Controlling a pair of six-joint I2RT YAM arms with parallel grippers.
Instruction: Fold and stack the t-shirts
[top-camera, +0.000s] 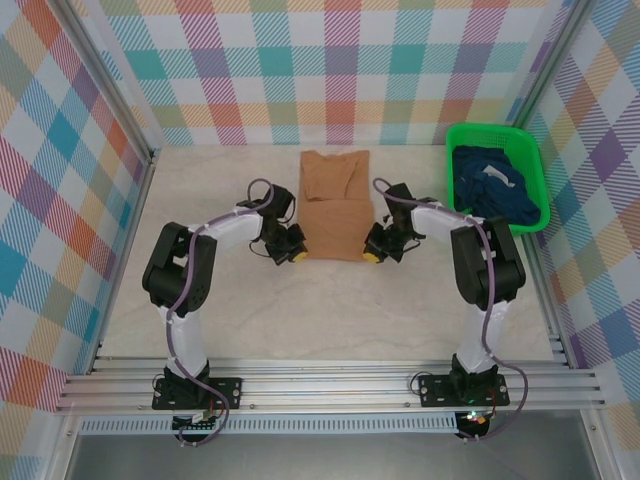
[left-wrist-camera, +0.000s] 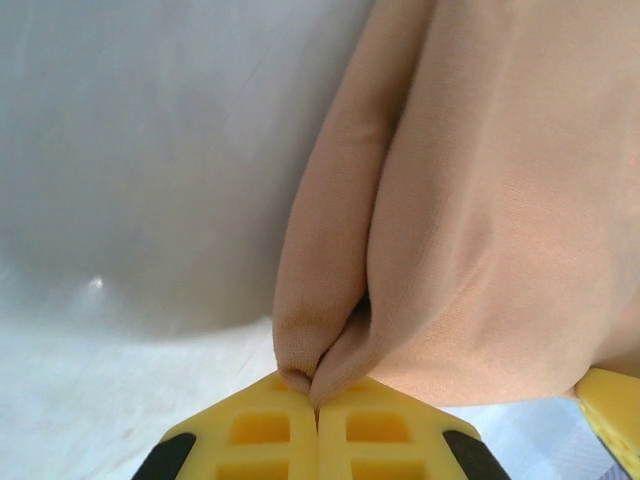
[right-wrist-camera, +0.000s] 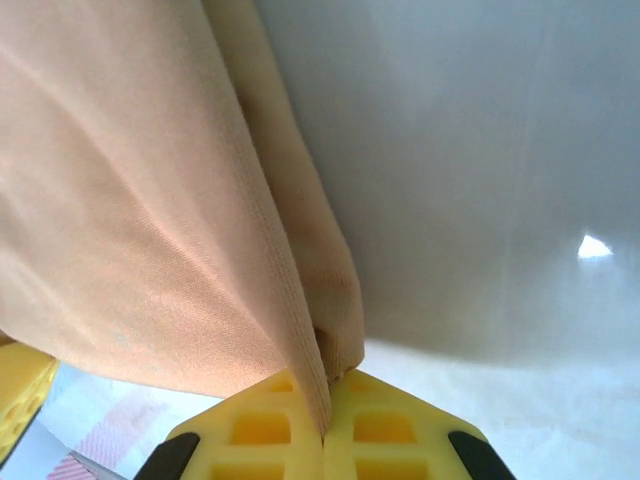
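left tool (left-wrist-camera: 317, 405) and right tool (right-wrist-camera: 326, 422) each clenched a near corner of the tan shirt (top-camera: 335, 205) on the worktop (top-camera: 330, 310), navy shirts (top-camera: 493, 185) heaped in the green basket (top-camera: 492, 129).

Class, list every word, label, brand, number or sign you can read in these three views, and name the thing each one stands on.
None can be read. The tan-orange t-shirt shows only plain cloth, and the green basket and the navy t-shirts in it carry no legible marks.
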